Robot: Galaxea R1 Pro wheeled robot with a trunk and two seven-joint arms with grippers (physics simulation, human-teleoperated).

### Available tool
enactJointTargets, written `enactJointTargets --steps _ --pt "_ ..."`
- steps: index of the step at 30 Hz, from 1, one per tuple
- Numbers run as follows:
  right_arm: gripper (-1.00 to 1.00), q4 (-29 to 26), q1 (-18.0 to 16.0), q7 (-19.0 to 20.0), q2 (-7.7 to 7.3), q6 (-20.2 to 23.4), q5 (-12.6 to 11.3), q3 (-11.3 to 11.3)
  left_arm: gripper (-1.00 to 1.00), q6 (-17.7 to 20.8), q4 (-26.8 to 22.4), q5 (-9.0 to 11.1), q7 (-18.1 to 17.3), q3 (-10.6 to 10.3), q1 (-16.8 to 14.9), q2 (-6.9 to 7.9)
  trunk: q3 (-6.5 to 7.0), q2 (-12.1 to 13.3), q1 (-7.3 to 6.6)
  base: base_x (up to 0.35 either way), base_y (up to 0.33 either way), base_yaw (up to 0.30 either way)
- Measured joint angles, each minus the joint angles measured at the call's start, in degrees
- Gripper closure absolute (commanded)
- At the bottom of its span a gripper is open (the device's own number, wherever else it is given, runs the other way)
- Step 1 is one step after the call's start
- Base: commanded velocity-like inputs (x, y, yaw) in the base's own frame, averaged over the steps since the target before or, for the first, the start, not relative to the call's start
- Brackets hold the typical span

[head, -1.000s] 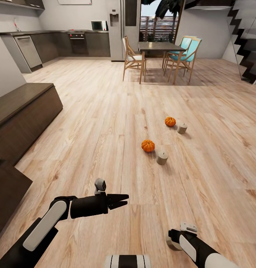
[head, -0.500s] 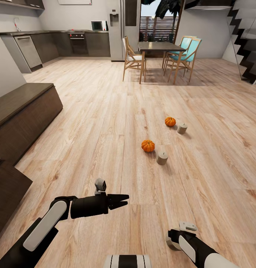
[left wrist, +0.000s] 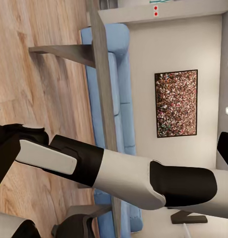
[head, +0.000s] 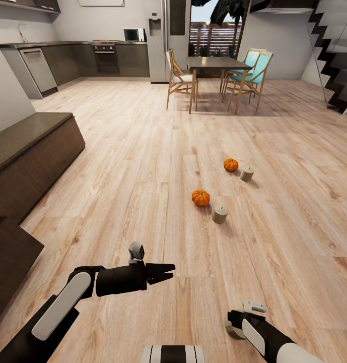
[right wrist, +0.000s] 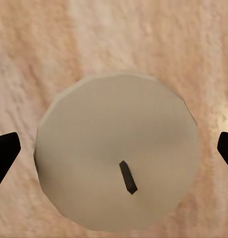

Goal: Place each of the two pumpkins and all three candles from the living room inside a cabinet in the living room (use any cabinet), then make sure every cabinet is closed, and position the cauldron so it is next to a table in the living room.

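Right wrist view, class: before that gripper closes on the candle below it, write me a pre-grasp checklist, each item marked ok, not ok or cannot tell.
1. Candle lies between the two fingertips: ok; one dark tip shows on each side of it.
2. Jaws wide enough: ok; both tips stand clear of the candle's rim.
3. Candle upright: ok; its round top and wick face the camera.
4. Right gripper low enough to grip the candle's side: cannot tell; the wrist hides the fingers in the head view.
5. Left gripper out of the way: ok; it hangs apart over bare floor.
6. Cabinet open to receive it: not ok; no drawer stands open.
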Motion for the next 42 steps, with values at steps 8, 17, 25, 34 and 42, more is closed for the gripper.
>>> enactJointTargets --steps 8,17,25,34,42 --pt "-1.00 0.03 0.00 0.19 0.00 -0.93 0.07 0.01 -1.00 0.00 -0.08 0.02 0.00 0.00 0.00 0.00 0.00 0.00 0.00 0.000 0.000 0.000" --pt "-1.00 0.03 0.00 0.35 0.00 -0.94 0.08 0.02 -1.00 0.00 -0.07 0.00 0.00 0.00 0.00 -0.04 -1.11 -0.07 0.13 0.000 0.000 0.000" --pt "-1.00 0.00 0.00 0.35 0.00 -0.94 0.08 0.02 -1.00 0.00 -0.08 -0.01 0.00 0.00 0.00 -0.03 -1.11 -0.07 0.13 0.000 0.000 0.000" --pt "-1.00 0.00 0.00 0.35 0.00 -0.94 0.07 0.01 -1.00 -0.01 -0.08 -0.03 0.00 0.00 0.00 -0.08 -1.99 -0.12 0.23 0.000 0.000 0.000" --pt "-1.00 0.00 0.00 0.36 0.00 -0.95 0.07 0.02 -1.00 0.00 -0.08 -0.01 0.00 0.00 0.00 -0.09 -2.22 -0.13 0.26 0.000 0.000 0.000"
